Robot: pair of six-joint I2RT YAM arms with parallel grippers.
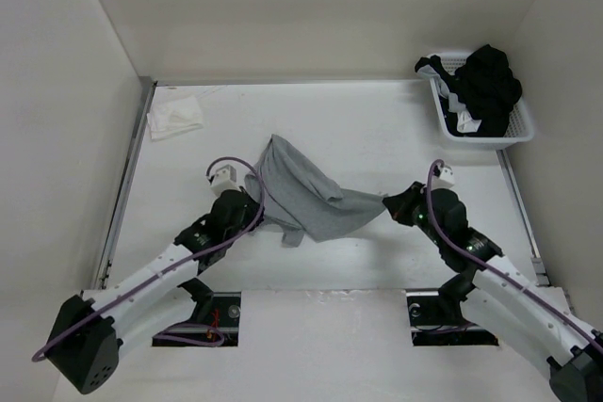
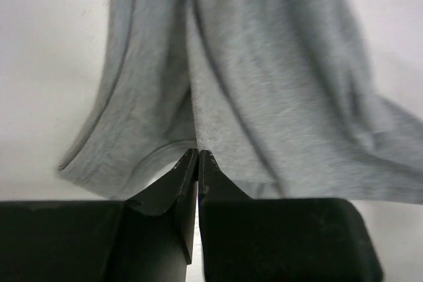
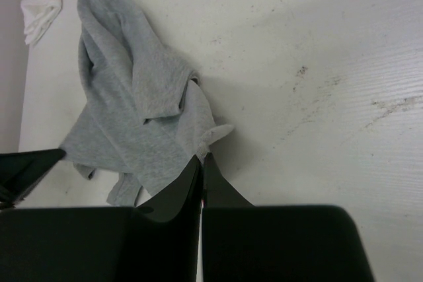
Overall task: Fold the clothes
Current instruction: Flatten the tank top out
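- Crumpled grey top [image 1: 306,197] held up, unspread; no fold yet.
- Clamped shut: left gripper [image 2: 198,155] on its hem, right gripper [image 3: 201,160] on another edge (flattening likely comes first).

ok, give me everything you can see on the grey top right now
The grey top is a light heather-grey, thin, soft-looking knit, crumpled and not yet folded. It sits in the middle of the table, bunched into a peak on the far side and drawn out to a point toward the right. A banded edge shows in the left wrist view. The left gripper is shut on its left edge, and the right gripper is shut on its right tip.
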